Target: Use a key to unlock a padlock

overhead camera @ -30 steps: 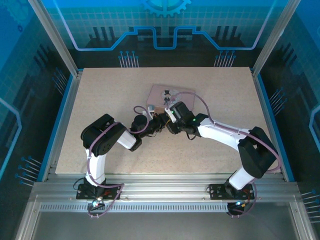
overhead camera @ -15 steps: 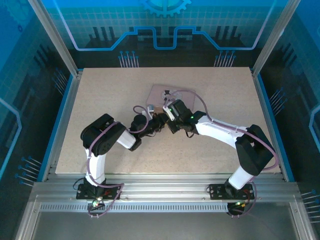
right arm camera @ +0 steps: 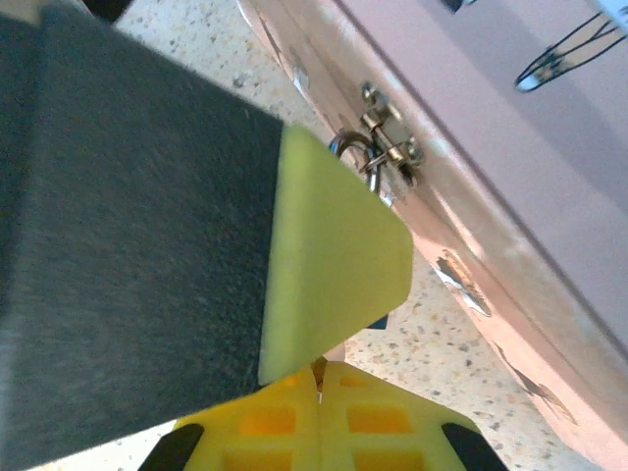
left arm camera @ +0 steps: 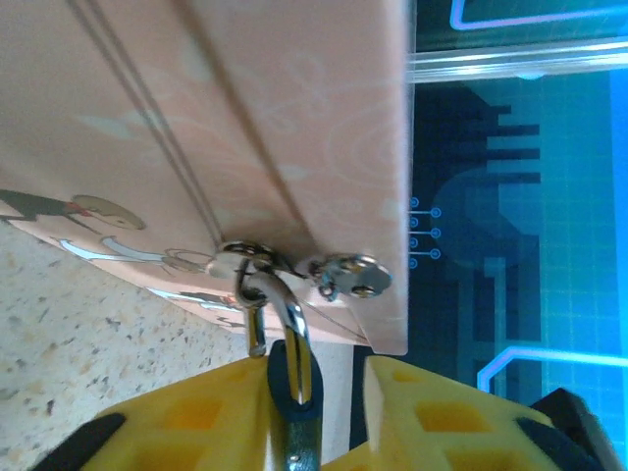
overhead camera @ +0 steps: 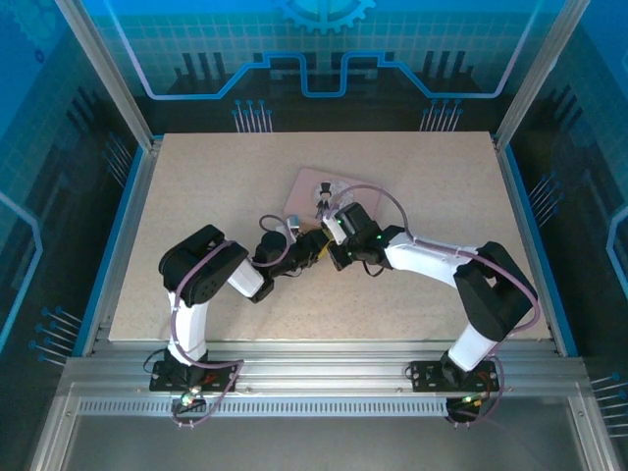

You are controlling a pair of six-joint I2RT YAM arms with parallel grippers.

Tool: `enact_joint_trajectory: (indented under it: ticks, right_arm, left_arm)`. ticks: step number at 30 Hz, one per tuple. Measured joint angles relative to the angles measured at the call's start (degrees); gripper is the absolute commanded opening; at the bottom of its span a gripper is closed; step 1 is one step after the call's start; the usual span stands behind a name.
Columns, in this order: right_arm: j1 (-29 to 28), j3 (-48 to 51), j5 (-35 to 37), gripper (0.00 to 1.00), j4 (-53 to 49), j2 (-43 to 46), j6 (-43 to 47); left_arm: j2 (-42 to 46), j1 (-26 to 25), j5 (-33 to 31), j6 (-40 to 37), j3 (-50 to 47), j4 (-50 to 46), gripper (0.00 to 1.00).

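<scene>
Left wrist, padlock (left arm camera: 292, 365) hooked onto shut pink tin (left arm camera: 245, 118)

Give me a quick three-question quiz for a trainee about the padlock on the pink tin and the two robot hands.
1. True or false: the padlock hangs by its loop from the latch of the pink tin.
2. The right hand is: A) wide open, B) shut, C) clamped on the tin.
3. In the left wrist view, what colour are the fingers of the left hand on either side of the padlock?
Key: 1 true; 2 B; 3 yellow.
</scene>
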State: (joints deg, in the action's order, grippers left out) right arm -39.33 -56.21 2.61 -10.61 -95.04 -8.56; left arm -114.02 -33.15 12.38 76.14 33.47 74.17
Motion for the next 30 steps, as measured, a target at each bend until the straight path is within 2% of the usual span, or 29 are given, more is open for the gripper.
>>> enact_joint_trajectory:
  ticks: [7,14,30]
  right_arm:
    - [0.0,0.9,-1.9,0.0,2.2,-2.7,0.0]
    - [0.0,1.3,-1.5,0.0,2.4,-2.9,1.4]
    - [-2.3,0.0,7.1,0.0,-1.1,-2.9,12.5]
  left_arm:
    - [0.1,0.0,-2.8,-0.3,-4.0,2.0,0.47]
    - [3.5,1.1,-4.2,-1.6,-8.7,2.5,0.5]
    - [8.0,4.9,-4.0,-2.8,-13.5,3.8,0.51]
